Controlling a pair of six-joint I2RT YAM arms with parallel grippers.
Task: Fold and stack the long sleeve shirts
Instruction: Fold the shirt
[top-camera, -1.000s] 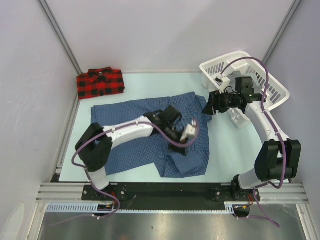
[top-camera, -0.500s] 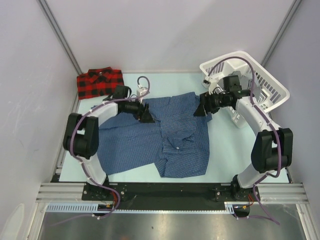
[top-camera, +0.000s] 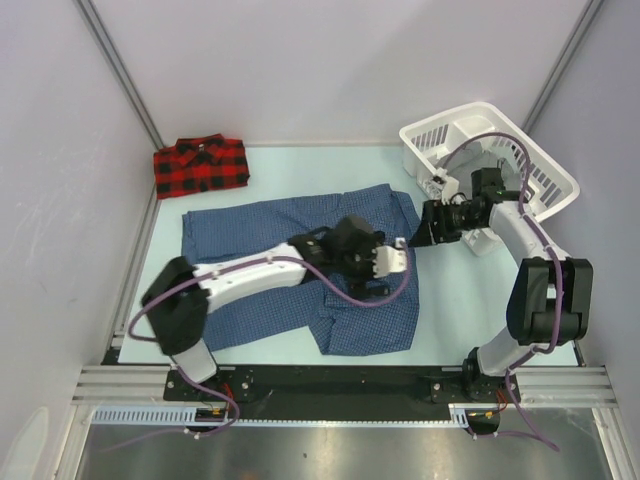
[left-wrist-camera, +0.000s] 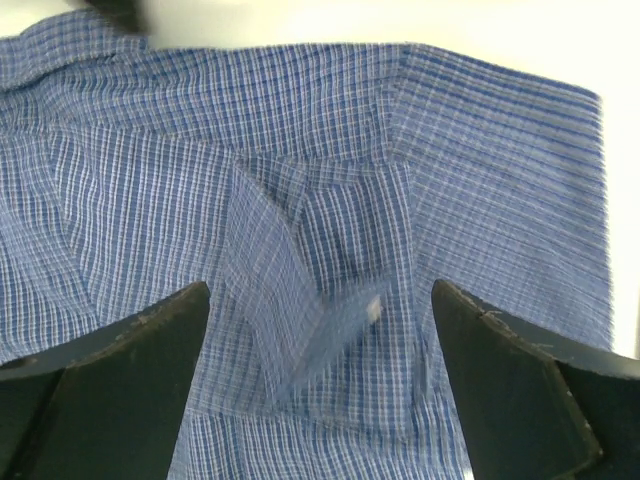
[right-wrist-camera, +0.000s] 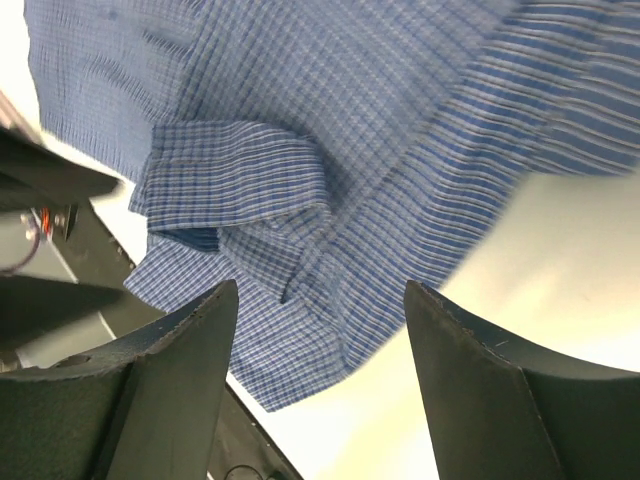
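Observation:
The dark blue check shirt (top-camera: 270, 260) lies spread on the table, partly folded at its right side. My left gripper (top-camera: 372, 268) hovers over its right half. In the left wrist view the left gripper (left-wrist-camera: 320, 300) is open, with the pocket flap (left-wrist-camera: 300, 300) and a white button below the jaws and nothing between them. My right gripper (top-camera: 414, 234) is at the shirt's back right corner. There the right gripper (right-wrist-camera: 320, 290) is open above a bunched collar or cuff (right-wrist-camera: 250, 200), holding nothing. The red-and-black plaid shirt (top-camera: 200, 165) sits folded at the back left.
A white plastic basket (top-camera: 520, 150) stands at the back right, just behind the right arm. Grey walls close in the left, back and right sides. The arms' base rail (top-camera: 340, 380) runs along the near edge.
My left gripper has gone from shut to open. Its arm swung to the shirt's back left edge, then back over the shirt's right half. The right gripper has shifted slightly lower.

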